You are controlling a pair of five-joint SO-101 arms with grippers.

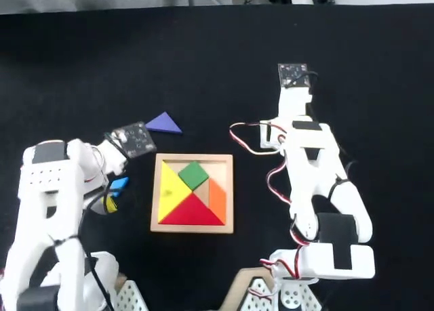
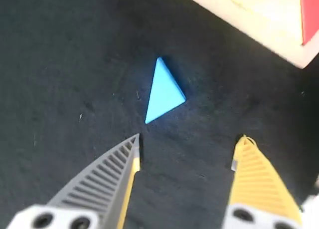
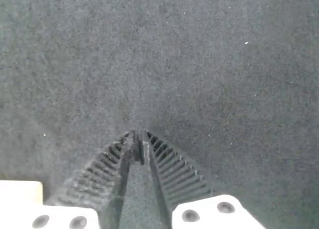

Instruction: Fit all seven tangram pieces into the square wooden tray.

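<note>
Tangram work first: my left jaws are released and spread wide, holding nothing, with the grey finger [image 2: 107, 174] and the yellow finger [image 2: 254, 174] low over the table [image 2: 60, 64]. The light blue triangle [image 2: 163, 92] lies flat just ahead of them, nearer the grey finger, its closest corner just past that tip. Its longest edge runs nearly along my line of reach, so I judge the jaws would have to go forward and shift toward the grey side before they could straddle it.

This triangle sits just outside the wooden tray [image 1: 192, 228], off the side that faces my left arm [image 1: 47, 189], which is clearly the nearer arm.

My right jaws are clenched on nothing, tips pressed together over bare table well beyond the tray's far corner on my right arm's [image 1: 308, 162] side.

Inside the tray lie a yellow triangle [image 1: 168, 185], a red triangle [image 1: 191, 213], a green square [image 1: 194, 174] and an orange piece [image 1: 217, 196]. The pale patches between them look like bare wood, though I cannot be sure. A dark blue triangle [image 1: 164, 125] rests outside, near the tray's far edge.

No writing on the pieces or tray is readable.
</note>
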